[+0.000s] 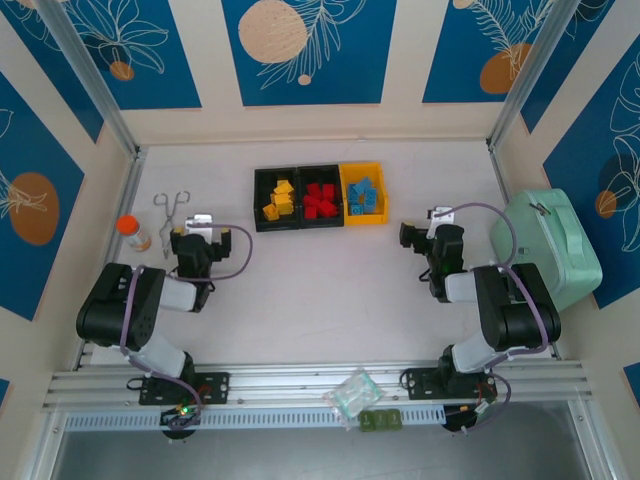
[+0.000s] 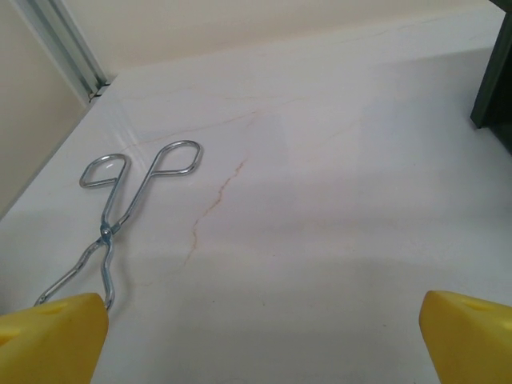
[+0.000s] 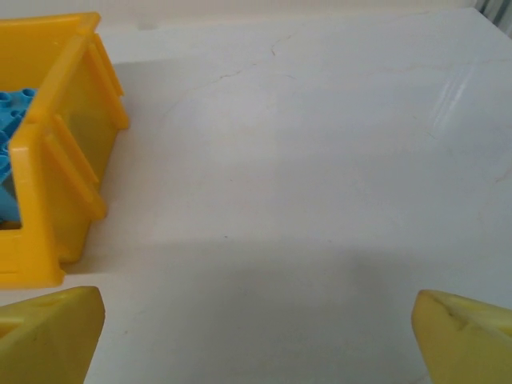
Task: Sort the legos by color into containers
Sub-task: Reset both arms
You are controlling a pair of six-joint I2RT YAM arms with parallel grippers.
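Yellow bricks (image 1: 279,199) lay in the left black bin (image 1: 259,200), red bricks (image 1: 320,199) in the middle black bin (image 1: 320,171), and blue bricks (image 1: 362,196) in the yellow bin (image 1: 381,190). No brick could be seen loose on the table (image 1: 330,290), so the sorting looked done. The left gripper (image 2: 260,344) had its yellow fingers (image 2: 48,340) wide apart and held nothing. It hung low over the table near the metal tongs (image 2: 120,216). The right gripper (image 3: 256,336) was wide open too, with nothing in it, near the yellow bin. The next move, it seemed, called for only a last look for a stray brick. If one turned up, the nearer gripper would have to go over it, close on it, and carry it to the bin with its colour

The table was white and smooth, with thin brown lines like cracks in stone. A small bottle (image 1: 132,233) with an orange cap stood by the tongs at the left. A big mint-green case (image 1: 555,245) sat at the right edge. A clear bag (image 1: 352,395) lay on the metal rail (image 1: 300,385) at the front, between the arms' bases. The walls (image 1: 205,60) were cream with blue panels (image 1: 340,60) that had white leaves and pale orange circles
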